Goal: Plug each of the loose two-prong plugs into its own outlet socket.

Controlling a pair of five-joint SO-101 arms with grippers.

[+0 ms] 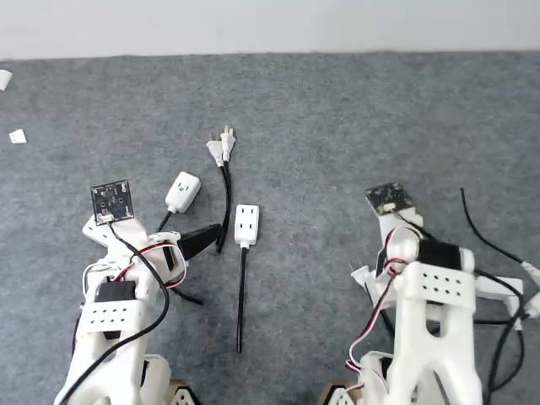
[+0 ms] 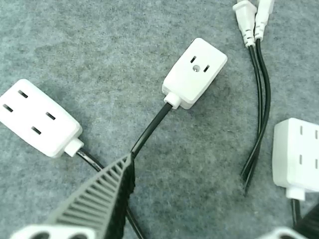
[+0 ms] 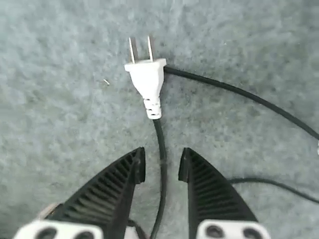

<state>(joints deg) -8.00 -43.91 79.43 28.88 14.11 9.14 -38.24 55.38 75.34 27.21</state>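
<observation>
**Right gripper** (image 3: 160, 163): jaws spread, straddling a black cord (image 3: 160, 137) without pinching it. Straight ahead of the jaw tips lies 1 white plug (image 3: 146, 79), flat on the grey mat (image 3: 60, 59). Its long axis is nearly in line with the jaws and its 2 prongs point away from them. I judge this arm the nearer to that plug. The grasp calls for moving the jaws forward along the cord to the plug body, then closing across its flat sides.

**Left gripper** (image 2: 219, 191): jaws spread wide, holding nothing. 1 ribbed jaw lies over the cord of the middle outlet (image 2: 194, 73), which sits face up just ahead. A second outlet (image 2: 37, 119) lies to one side and a third outlet (image 2: 299, 157) to the other. Beyond them is a plug pair (image 2: 251, 20), side by side and touching, prongs away from the arm. From above, the pair lies farther from the left arm than the outlets. I read no plug as seated yet.
</observation>
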